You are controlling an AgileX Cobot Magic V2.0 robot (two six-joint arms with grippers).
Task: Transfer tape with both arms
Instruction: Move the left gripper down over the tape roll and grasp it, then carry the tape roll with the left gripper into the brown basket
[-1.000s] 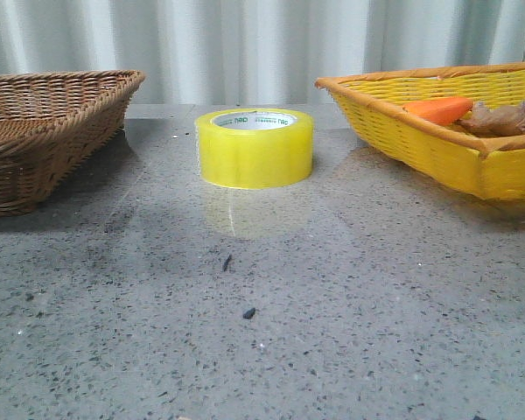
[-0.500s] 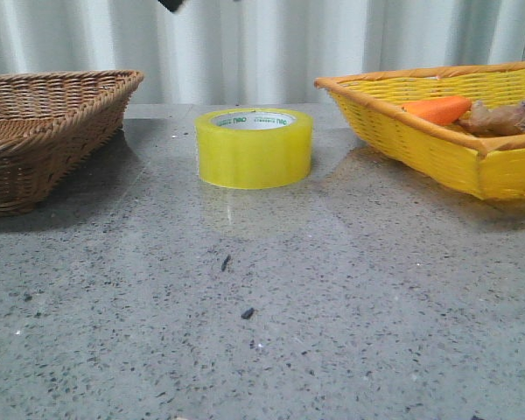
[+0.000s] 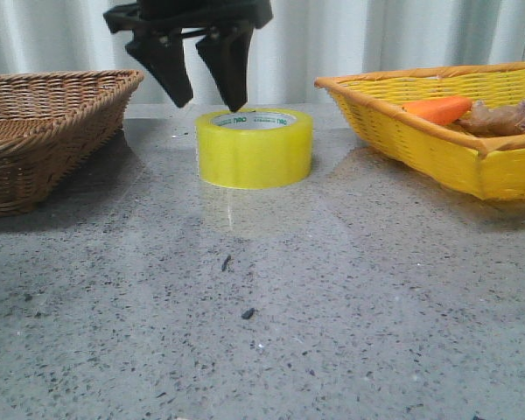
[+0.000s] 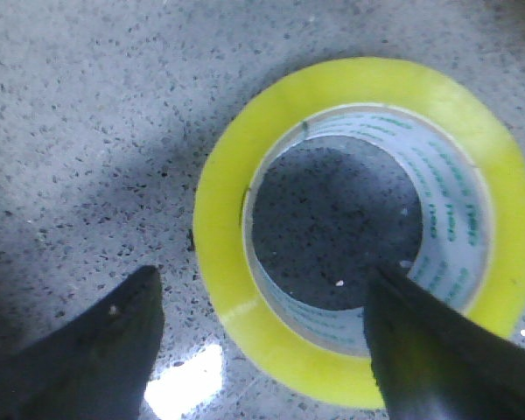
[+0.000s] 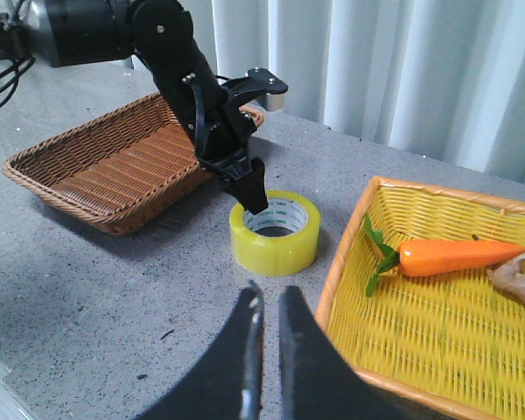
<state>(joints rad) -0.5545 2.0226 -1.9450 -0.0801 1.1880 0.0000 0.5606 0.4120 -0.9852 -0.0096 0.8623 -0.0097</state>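
The yellow tape (image 3: 255, 149) lies flat on the grey table between two baskets, its white core facing up. My left gripper (image 3: 208, 103) is open and hangs just above the roll's left side. In the left wrist view the gripper (image 4: 262, 273) straddles the roll's wall (image 4: 223, 219): one finger (image 4: 437, 350) is over the hole, the other (image 4: 96, 350) is outside the roll. My right gripper (image 5: 269, 293) is out of the front view. It is empty, its fingers nearly together, and it hovers short of the tape (image 5: 274, 234) on the near side.
A brown wicker basket (image 3: 44, 131) stands at the left. A yellow basket (image 3: 437, 140) at the right holds an orange carrot (image 3: 437, 109) and a brown lump (image 3: 499, 118). A curtain hangs behind the table.
My left gripper has come down from the top of the front view to just above the tape's left side. The tape has not moved.
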